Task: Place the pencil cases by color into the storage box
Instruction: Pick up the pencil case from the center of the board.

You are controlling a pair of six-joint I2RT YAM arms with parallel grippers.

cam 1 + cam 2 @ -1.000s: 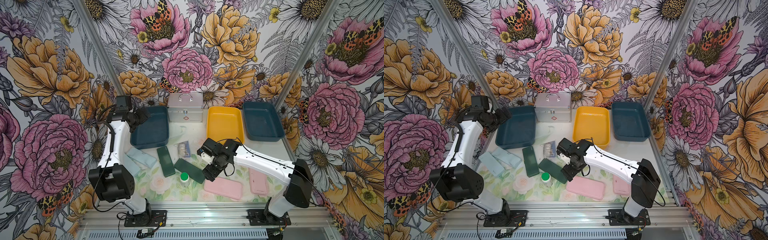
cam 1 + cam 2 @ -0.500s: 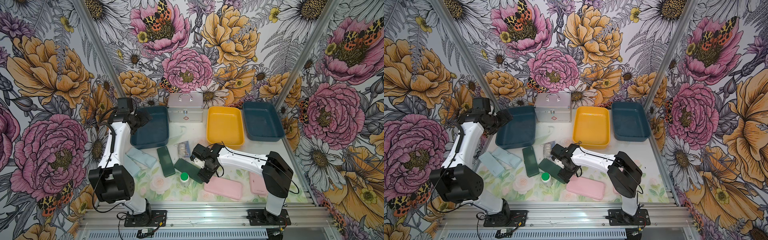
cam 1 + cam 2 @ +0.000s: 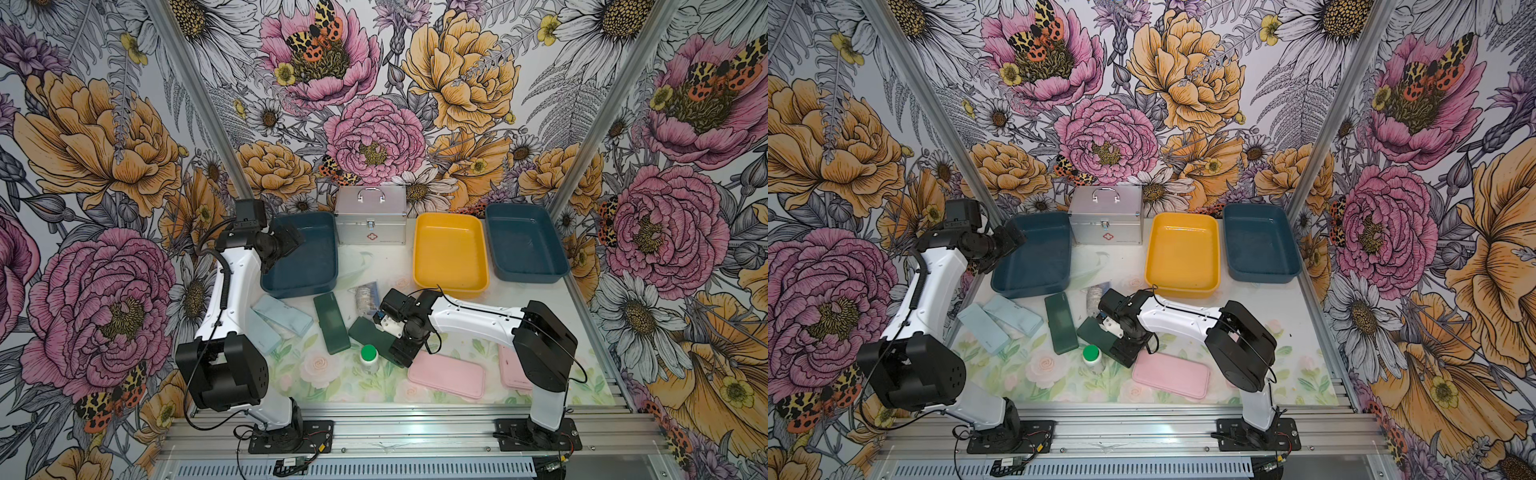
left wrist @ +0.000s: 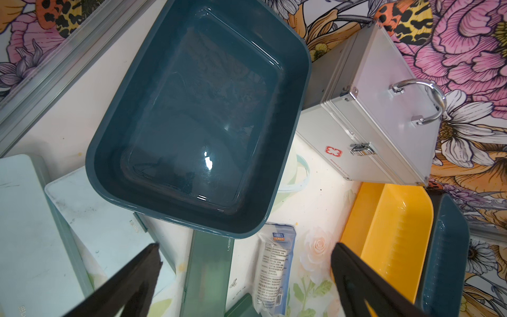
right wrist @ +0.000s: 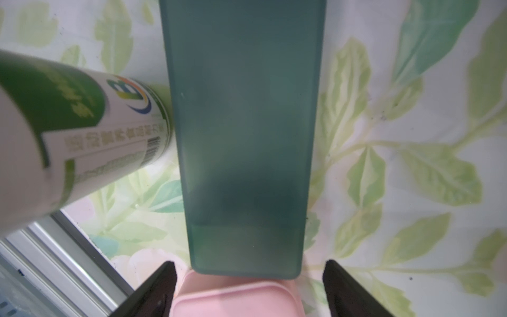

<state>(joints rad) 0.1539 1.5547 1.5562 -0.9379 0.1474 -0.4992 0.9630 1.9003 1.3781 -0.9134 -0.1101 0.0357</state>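
Two dark green pencil cases lie mid-table: one [image 3: 331,323] on its own, the other [image 3: 368,334] [image 5: 244,137] slanted under my right gripper [image 3: 401,353] [image 5: 248,288]. That gripper is open, its jaws either side of the slanted case's near end and holding nothing. A pink case [image 3: 446,374] [image 5: 233,299] lies just below that end, another pink one [image 3: 513,368] behind the right arm. Two pale blue cases [image 3: 282,320] [image 3: 259,334] lie left. My left gripper [image 3: 291,241] [image 4: 244,263] hangs open over the left dark blue storage box [image 3: 301,253] [image 4: 288,123].
A yellow box [image 3: 451,253] and a second dark blue box [image 3: 523,245] stand at the back right. A silver first-aid case [image 3: 371,216] sits between the boxes. A green-capped bottle [image 3: 368,358] [image 5: 55,137] stands against the slanted green case. A clear packet [image 3: 365,296] lies behind it.
My right arm has folded in and swung left, bringing its gripper over the slanted green case, jaws slightly wider. The left arm has barely moved.
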